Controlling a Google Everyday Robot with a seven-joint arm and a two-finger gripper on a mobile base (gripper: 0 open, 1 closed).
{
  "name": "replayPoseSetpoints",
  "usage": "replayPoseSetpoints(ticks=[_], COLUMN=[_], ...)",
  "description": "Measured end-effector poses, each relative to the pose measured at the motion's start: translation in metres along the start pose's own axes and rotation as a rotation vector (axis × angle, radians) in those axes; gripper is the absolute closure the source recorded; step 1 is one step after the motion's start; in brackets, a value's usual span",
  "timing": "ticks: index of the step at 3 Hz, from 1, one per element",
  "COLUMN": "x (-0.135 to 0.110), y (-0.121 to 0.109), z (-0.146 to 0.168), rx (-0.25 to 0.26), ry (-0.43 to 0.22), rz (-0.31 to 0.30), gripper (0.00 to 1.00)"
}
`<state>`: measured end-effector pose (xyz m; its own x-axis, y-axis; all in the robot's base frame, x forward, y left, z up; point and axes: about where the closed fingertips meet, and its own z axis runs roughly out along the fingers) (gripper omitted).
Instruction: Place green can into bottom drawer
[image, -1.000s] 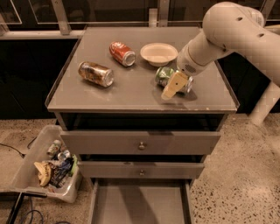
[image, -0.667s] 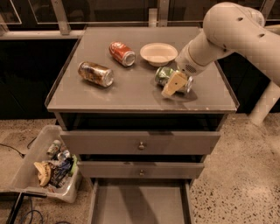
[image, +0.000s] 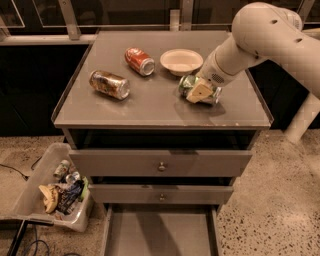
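Observation:
The green can (image: 187, 84) lies on its side on the grey cabinet top (image: 150, 107), right of centre, just in front of a white bowl. My gripper (image: 201, 90) reaches in from the upper right and is closing around the can, with one tan finger (image: 199, 93) across its front. The can rests at the level of the top. The bottom drawer (image: 160, 235) is pulled out at the foot of the cabinet, and its flat grey floor is bare.
A red can (image: 139, 61) and a gold-brown can (image: 109, 84) lie on the left half of the top. The white bowl (image: 181, 61) stands at the back. Two upper drawers (image: 161, 163) are slightly open. A plastic bin (image: 30, 195) of rubbish stands on the floor to the left.

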<state>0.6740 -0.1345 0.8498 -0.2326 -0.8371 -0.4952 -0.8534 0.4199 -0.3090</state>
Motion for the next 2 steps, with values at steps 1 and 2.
replayPoseSetpoints(ticks=[1,2], x=[0.0,-0.0002], y=[0.0,-0.0001], z=[0.0001,0.0006], rx=[0.0,-0.001], ry=[0.0,0.001], rz=[0.0,0.0], gripper=[0.89,1.0])
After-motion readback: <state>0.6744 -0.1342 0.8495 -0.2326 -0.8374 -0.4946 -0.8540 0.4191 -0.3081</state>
